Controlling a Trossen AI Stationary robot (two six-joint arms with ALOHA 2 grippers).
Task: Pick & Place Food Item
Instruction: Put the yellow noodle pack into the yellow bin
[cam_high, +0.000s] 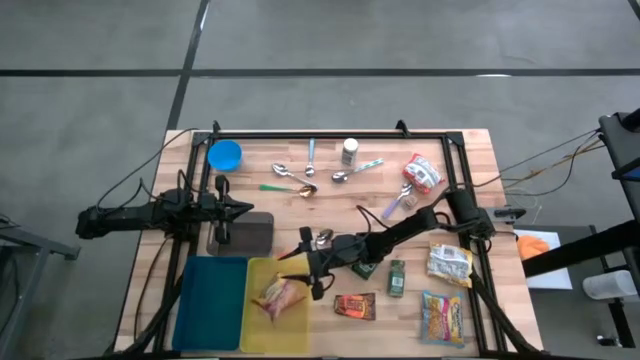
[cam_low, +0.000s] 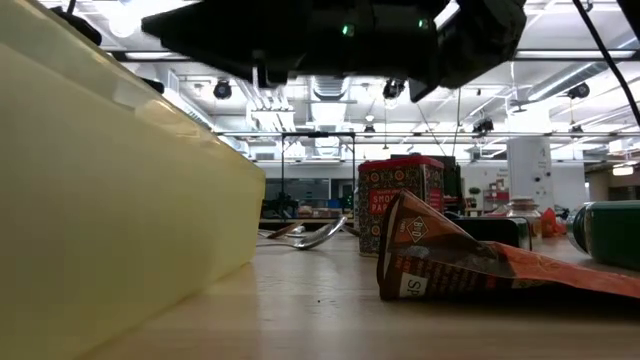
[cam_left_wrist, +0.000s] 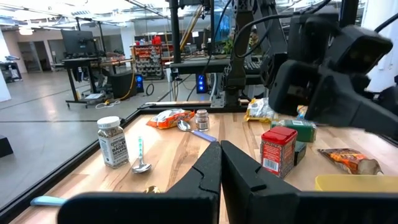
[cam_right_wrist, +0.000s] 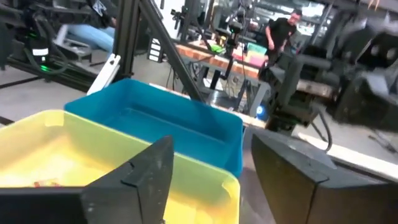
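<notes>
R pincer (cam_high: 312, 272) spread over yellow bin (cam_high: 254, 330) w/ snack bag (cam_high: 280, 297); L pincer (cam_high: 246, 208) pressed together.

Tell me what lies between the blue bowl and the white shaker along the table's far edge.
In the high view, one spoon with a blue handle lies between the blue bowl and the white shaker; other spoons lie just on the near side of it.

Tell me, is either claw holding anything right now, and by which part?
Nothing is held. The right gripper stands open and empty above the yellow bin, where a snack bag lies. The left gripper is shut on nothing.
</notes>
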